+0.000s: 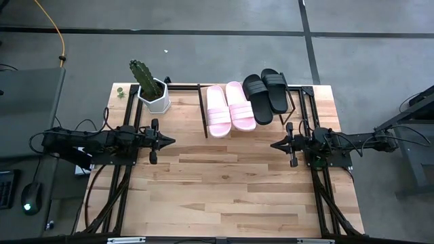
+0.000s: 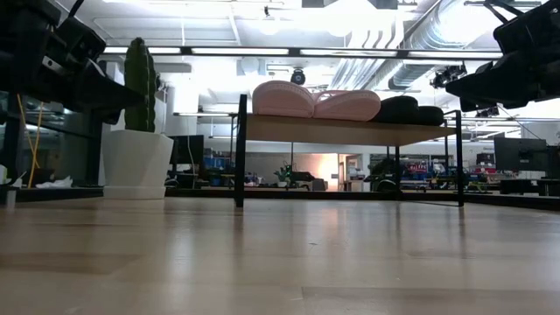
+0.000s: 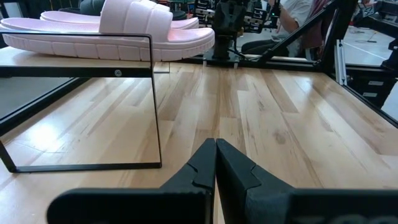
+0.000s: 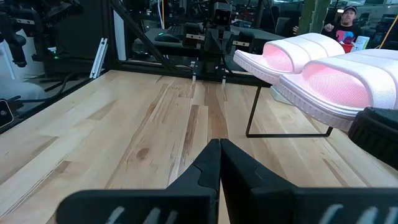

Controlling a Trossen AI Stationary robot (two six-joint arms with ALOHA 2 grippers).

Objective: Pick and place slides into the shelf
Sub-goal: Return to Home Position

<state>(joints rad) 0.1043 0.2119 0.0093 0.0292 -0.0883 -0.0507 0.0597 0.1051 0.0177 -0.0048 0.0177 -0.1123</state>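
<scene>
Slides [image 1: 241,108] on the shelf [image 2: 350,131] number four, two pink, two black; left gripper [image 1: 171,141] and right gripper [image 1: 273,144] pinched closed, empty.

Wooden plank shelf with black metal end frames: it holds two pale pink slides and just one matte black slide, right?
No. The high view shows two matte black slides, not one, beside the two pale pink slides on the wooden plank shelf.

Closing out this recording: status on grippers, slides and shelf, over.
Left gripper shut, empty, at table left. Right gripper shut, empty, table right. Pink slides and black slides all on the shelf. Nothing in the way; potted cactus stands beside shelf.
</scene>
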